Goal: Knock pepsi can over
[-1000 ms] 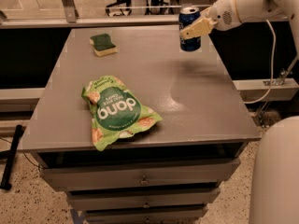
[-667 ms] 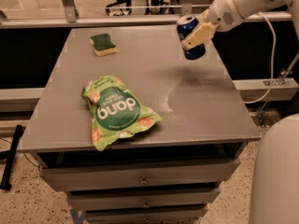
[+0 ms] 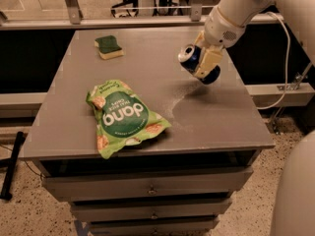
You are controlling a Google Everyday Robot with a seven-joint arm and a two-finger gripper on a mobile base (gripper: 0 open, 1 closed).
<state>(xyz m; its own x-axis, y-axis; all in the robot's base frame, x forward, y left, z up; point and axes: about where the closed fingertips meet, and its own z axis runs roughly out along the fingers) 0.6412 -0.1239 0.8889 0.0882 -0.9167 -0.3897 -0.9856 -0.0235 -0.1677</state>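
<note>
The pepsi can (image 3: 191,57) is a dark blue can with a silver top. It is at the right side of the grey table (image 3: 147,58) and tilts strongly, with its top pointing up-left and its base down-right, just over its shadow. My gripper (image 3: 206,63) comes in from the upper right on the white arm (image 3: 236,9). It lies right against the can, with a cream part across the can's body. I cannot tell whether the can's base touches the table.
A green chip bag (image 3: 123,117) lies flat at the table's front left. A green and yellow sponge (image 3: 108,46) sits at the back left. Drawers (image 3: 147,188) are under the tabletop. A white cable (image 3: 285,58) hangs at the right.
The can stood upright near the back right edge. It has since tilted over and moved toward the front along with my gripper.
</note>
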